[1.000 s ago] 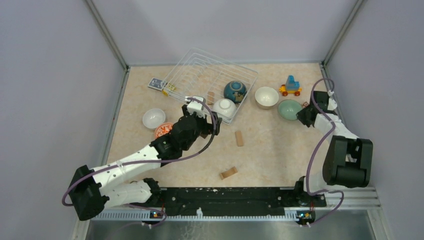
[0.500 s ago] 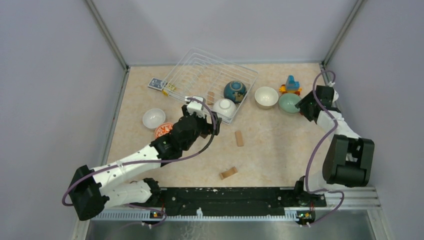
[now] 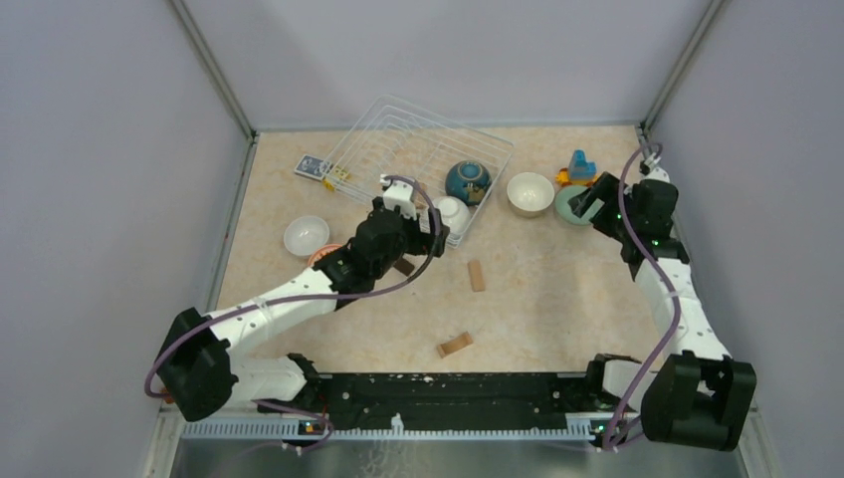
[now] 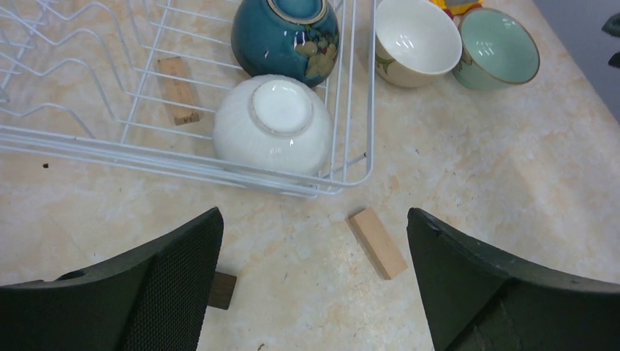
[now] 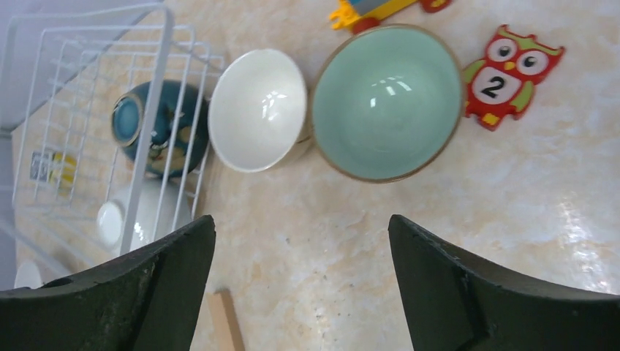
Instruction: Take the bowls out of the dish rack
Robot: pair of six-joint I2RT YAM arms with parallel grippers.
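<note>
green bowl set down; two bowls left in the rack

the green bowl has been released by the right gripper. its jaws were closed on the bowl a second ago and are now seen spread wide and empty. the bowl has been carried toward the far edge and left upright on the table. it is touching or just beside the beige bowl, with the owl tile on its other side. one more bowl is thus counted as unloaded. in the same second the left arm has been pushed forward toward the rack.

four bowls are now found outside the rack. the green and beige ones lie to its right. a white bowl and the patterned bowl, mostly hidden under the left arm, lie to its left. two are left inside, the blue bowl and an upturned white bowl, both in the near right corner and touching. the task is judged about two thirds done.

the right arm is stretched along the right edge with its wrist tipped down, the gripper hung over bare table just short of the green bowl. the left arm is reached diagonally across the table. the left gripper is held wide open and empty, just short of the rack's near rim and lined up with the upturned white bowl, which is judged the likely next pick. a wood block lies on the table under the open jaws.
</note>
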